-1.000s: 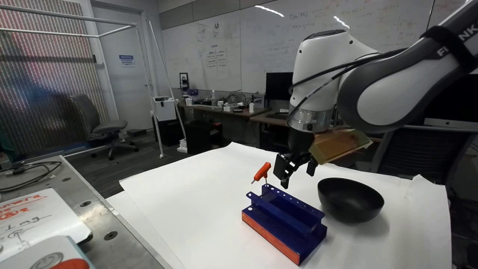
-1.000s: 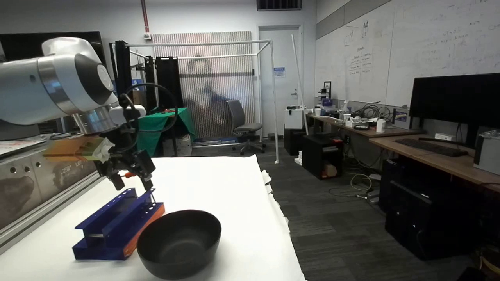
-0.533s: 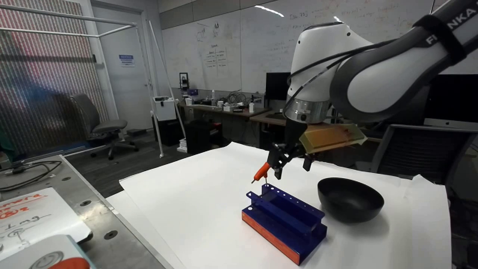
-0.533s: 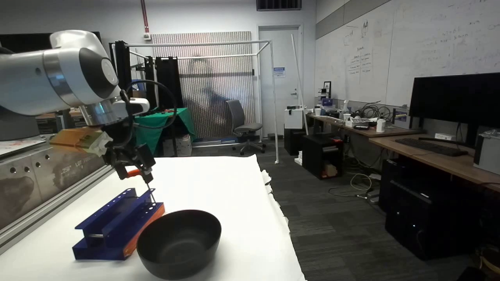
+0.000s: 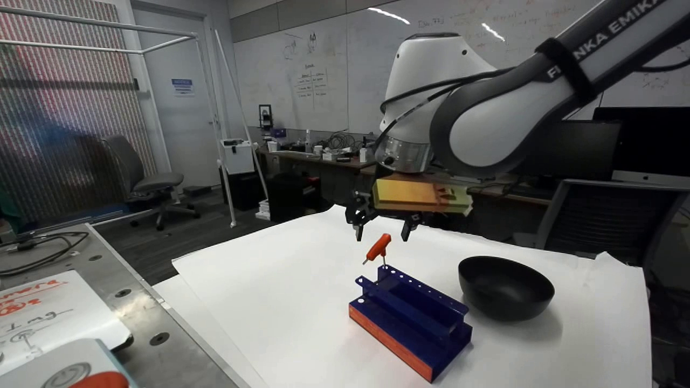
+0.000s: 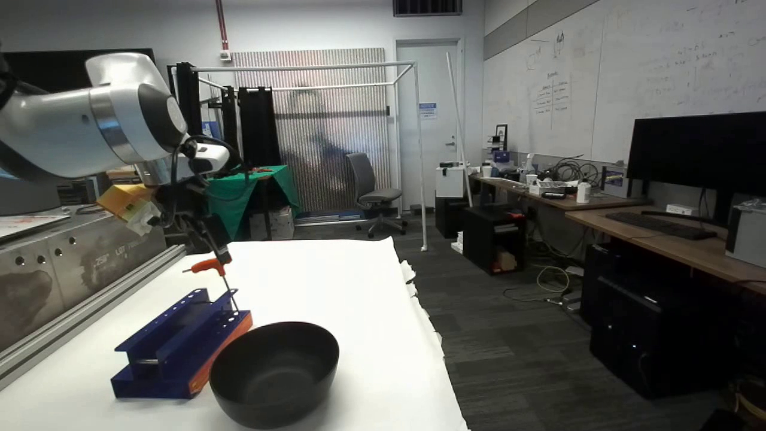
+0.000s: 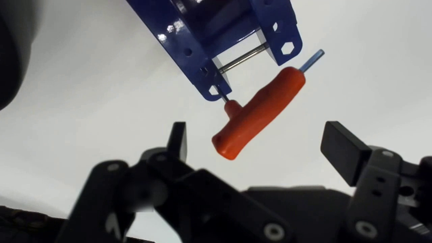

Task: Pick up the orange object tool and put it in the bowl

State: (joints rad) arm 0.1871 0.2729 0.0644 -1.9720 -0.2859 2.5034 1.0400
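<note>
- In an exterior view my gripper [image 5: 382,233] hangs at 12 o'clock from the orange tool [image 5: 378,248].
- My grip is released: in the wrist view my 2 fingers [image 7: 177,136] stand wide apart at 9 and 3 o'clock, with white showing between each of them and the tool.
- The tool stands in the blue rack [image 5: 399,326], its long shaft running down into the rack's end, its T-shaped handle on top.
- In the wrist view the handle slants from 7 to 1 o'clock; its 7 o'clock end lies between my fingers, nearer the 9 o'clock finger.
- A yellow-orange plate is mounted on my wrist, just above my fingers, between 1 and 2 o'clock from them in an exterior view.
- The black bowl [image 5: 504,299] stands upright at 2 o'clock from the rack in an exterior view, near it but apart.
- Rack and bowl rest on white paper [image 5: 269,302].
</note>
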